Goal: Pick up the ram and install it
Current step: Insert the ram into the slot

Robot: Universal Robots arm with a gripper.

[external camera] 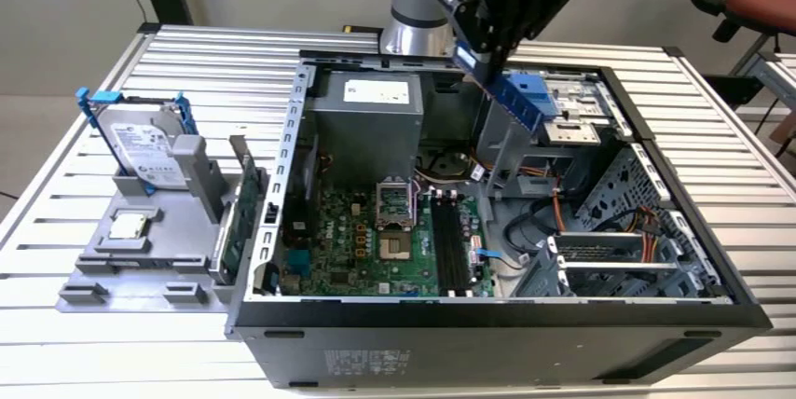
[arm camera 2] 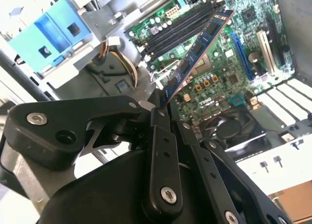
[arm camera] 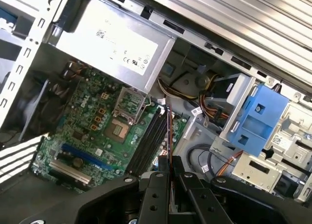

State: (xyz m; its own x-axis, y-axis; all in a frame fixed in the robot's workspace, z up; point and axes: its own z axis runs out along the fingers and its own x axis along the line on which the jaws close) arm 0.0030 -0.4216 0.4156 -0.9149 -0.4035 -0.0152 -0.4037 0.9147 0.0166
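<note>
You have the slatted metal table (external camera: 696, 119) carrying everything, and the open computer case (external camera: 498, 324) lies on its side on it, its interior facing up. Inside the case, the grey power supply (external camera: 367, 110) fills the far corner, and the green motherboard (external camera: 361, 250) lies flat on the case floor, with the black slots (external camera: 450, 245) running along it. A light blue drive bracket (external camera: 528, 96) sits in the case's far bay on the exterior view's right.

Outside the case, just beside its wall on the exterior view's left, you can see a grey stand (external camera: 137, 268) holding a hard drive in a blue frame (external camera: 137, 147) upright, with a green expansion card (external camera: 242, 203) standing on edge between the drive and the case.

Your gripper (arm camera 2: 163, 104) hangs over the case's far half, well above its floor. Its two black fingers (arm camera 2: 161, 151) are closed down tight on the ram (arm camera 2: 197, 51) partway along its length (both ends stick out free). The ram points down into the case, tilted, over the motherboard and clear of the slots. In the first wrist view you see the ram (arm camera: 169, 136) edge-on, a thin line overlapping the black slots (arm camera: 148, 141).
</note>
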